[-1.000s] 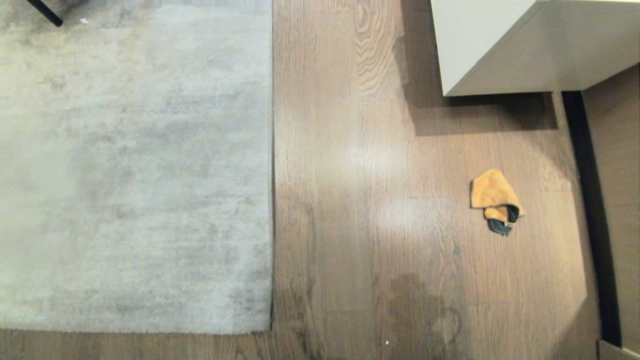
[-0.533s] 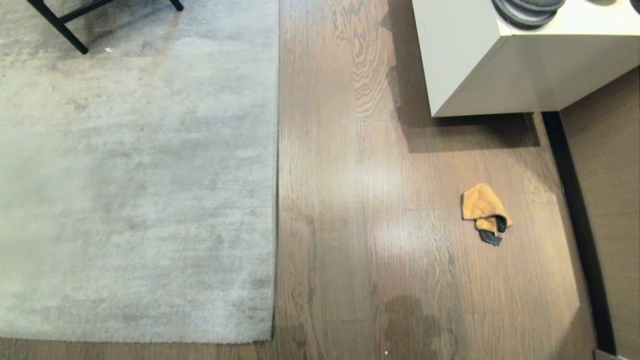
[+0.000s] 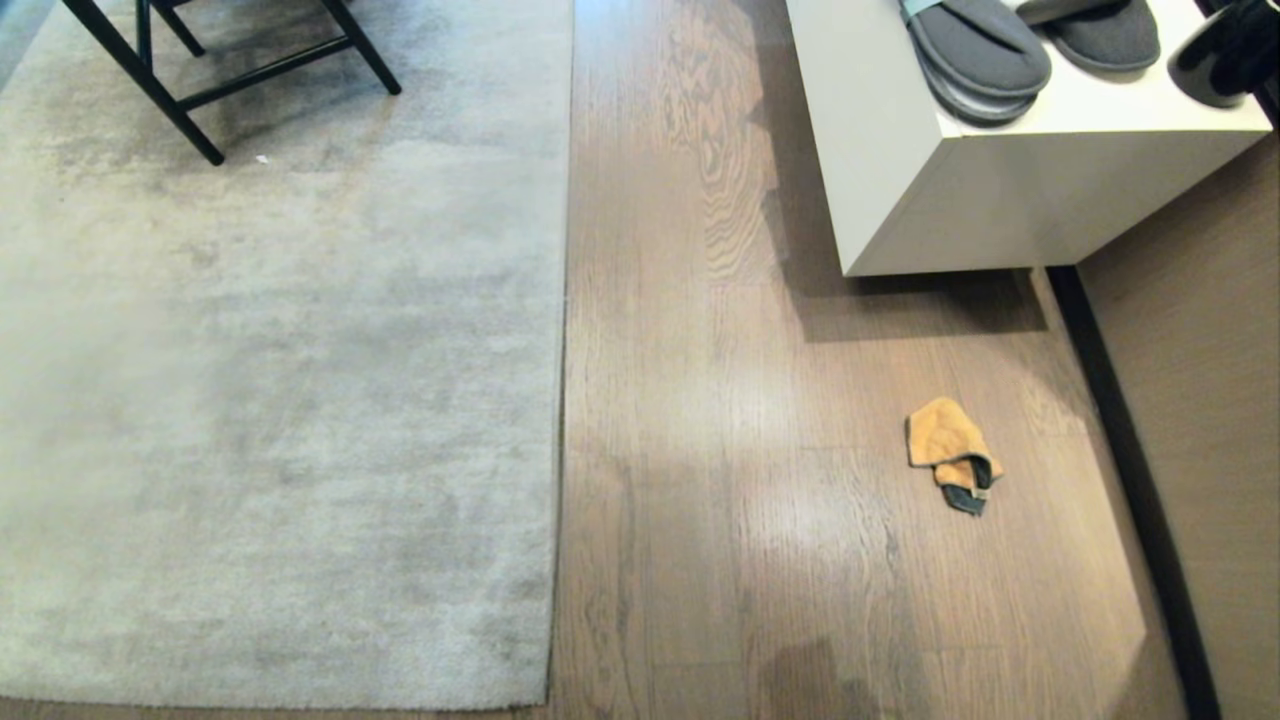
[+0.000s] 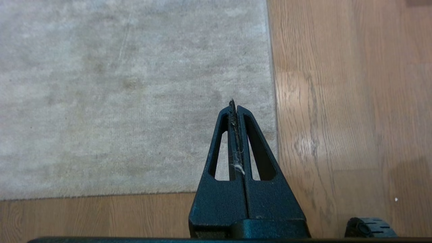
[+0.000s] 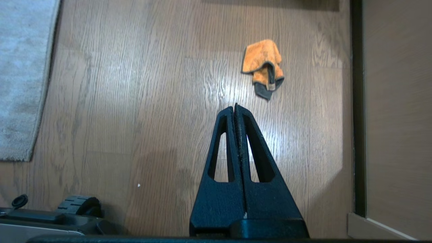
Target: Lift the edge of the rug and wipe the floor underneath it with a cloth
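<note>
**Head view: rug flat, cloth loose on the bare floor, both arms out of sight**

Head view: the grey rug lies flat, its long rug edge (image 3: pixel 562 400) running straight from the far side to the near corner at the bottom of the picture. To the right of it the brown plank floor (image 3: pixel 720 420) is bare. The orange cloth (image 3: pixel 947 454) lies crumpled on those planks, well apart from the rug edge and near the dark strip along the right wall. A white cabinet (image 3: pixel 930 200) stands at the far right, carrying grey slippers (image 3: pixel 975 55). Black chair legs (image 3: pixel 180 90) rest on the rug's far part. Neither arm shows here.

Left wrist view: the left gripper (image 4: pixel 234 103) hangs above the rug's near corner, its fingers pressed together with nothing between them but a wisp of fluff. The rug edge (image 4: pixel 272 101) runs just beside the tips, with floor (image 4: pixel 337 118) past it.

Right wrist view: the right gripper (image 5: pixel 234 106) hangs above the bare floor (image 5: pixel 135 101), fingers pressed together and empty. The cloth (image 5: pixel 262 65) lies near the tips, apart from them. The rug edge (image 5: pixel 47 84) shows far off to one side.
</note>
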